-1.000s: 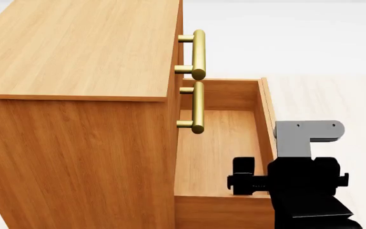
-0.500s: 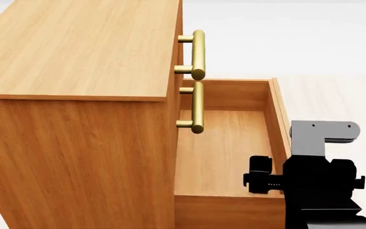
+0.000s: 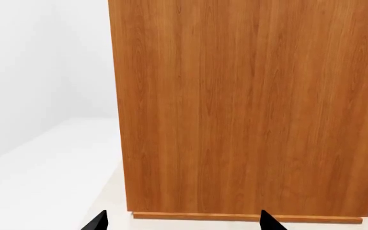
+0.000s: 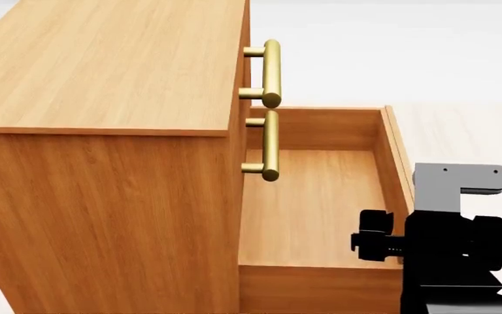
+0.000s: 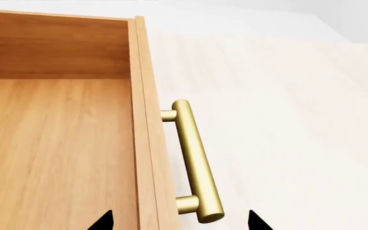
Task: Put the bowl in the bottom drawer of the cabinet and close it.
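Right arm: the black right gripper [image 5: 178, 221] with its grey bracket hangs at the front corner of the pulled-out drawer; in its wrist view the two dark fingers [image 5: 102, 222] stand wide apart, one on each side of the drawer's front panel and brass bar handle [image 5: 193, 163], with no visible contact with either.
Left arm: the left gripper [image 3: 180, 223] faces the plain side wall of the chest; only two black fingertips show, spread apart with nothing between them.
Cabinet: the boxy orange-brown wood-grain cabinet [image 4: 102, 131] stands upright, its flat top bare; the two upper drawers are shut, their brass cylindrical handles [image 4: 270, 65] sticking out of the front.
Bottom drawer: the shallow orange-brown wooden bottom drawer [image 4: 312, 203] is pulled far out; its floor shows bare wood grain in both the head view and the right wrist view.
Bowl: the blue-grey patterned bowl shows in none of the views, so I cannot tell where it is.
Floor: pale cream boards [image 5: 286, 105] under and beside the drawer.
Room: plain white surroundings.
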